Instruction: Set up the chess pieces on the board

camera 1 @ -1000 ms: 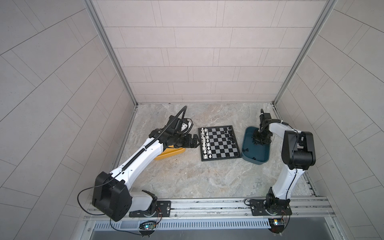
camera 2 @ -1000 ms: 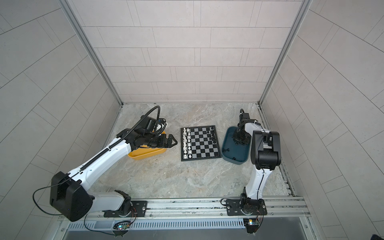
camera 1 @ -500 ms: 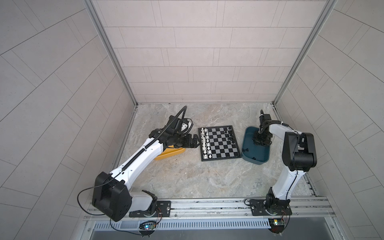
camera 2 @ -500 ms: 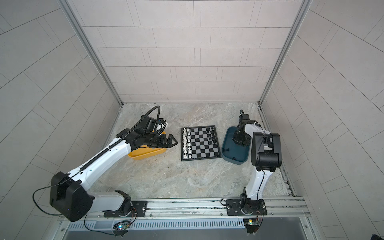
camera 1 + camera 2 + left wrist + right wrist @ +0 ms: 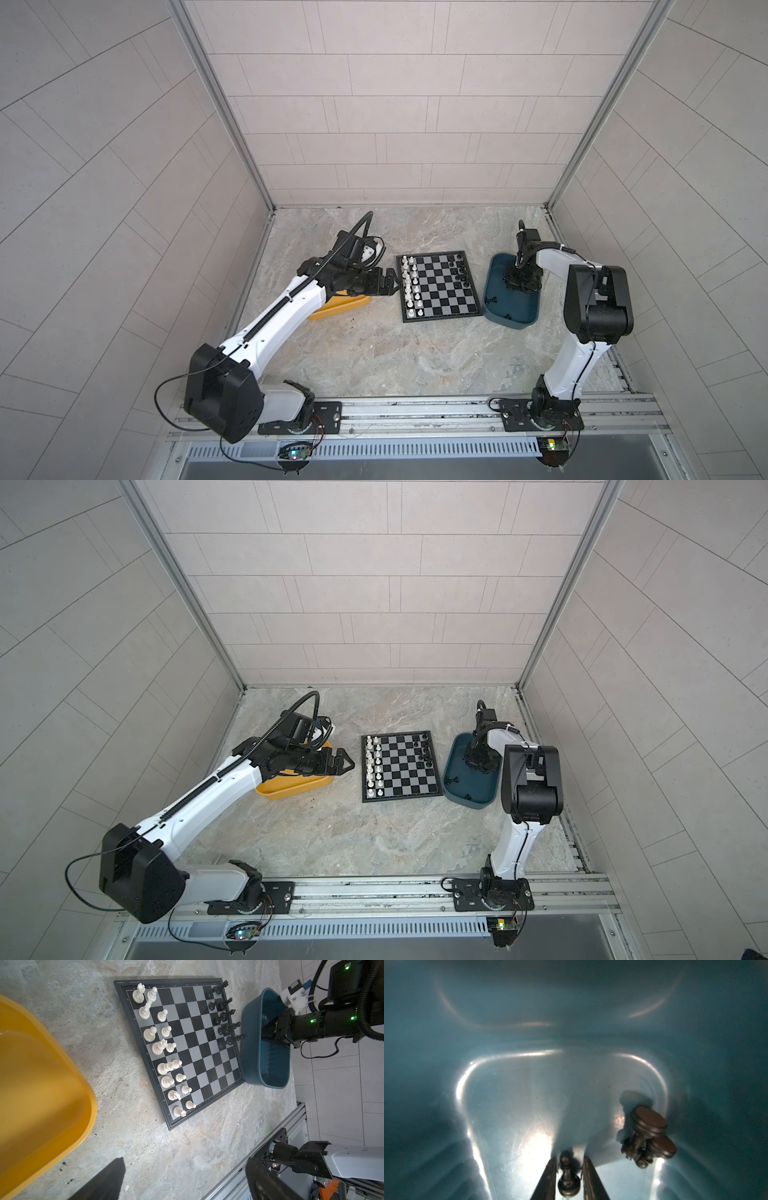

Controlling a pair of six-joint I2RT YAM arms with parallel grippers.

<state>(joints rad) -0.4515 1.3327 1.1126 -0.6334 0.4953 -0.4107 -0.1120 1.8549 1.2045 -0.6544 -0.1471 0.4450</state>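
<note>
Board sits mid-floor, centre of both top views. White pieces fill the two columns along its left edge. Black pieces stand only on the upper part of the right edge; the lower squares there are bare. Teal tray is just right of the board, yellow tray to the left.

Right gripper is down inside the teal tray, fingers narrow, one on either side of a black pawn that seems to lie on its side on the tray floor. Cannot tell if the pads actually press it. A clump of other black pieces lies near, apart from the pawn. Left gripper hangs spread wide and empty between the yellow tray and the board's left edge.

Handling, my judgement: the pawn is tiny, light, hard smooth plastic, rounded all over, so likely to squirt or swivel in a pinch. Best hold looks like across the slim stem between head and base, centred in the pads. Taken lying down, it would need tipping upright before it meets a square. Pieces on the board stand close together, so a finger could knock them.
</note>
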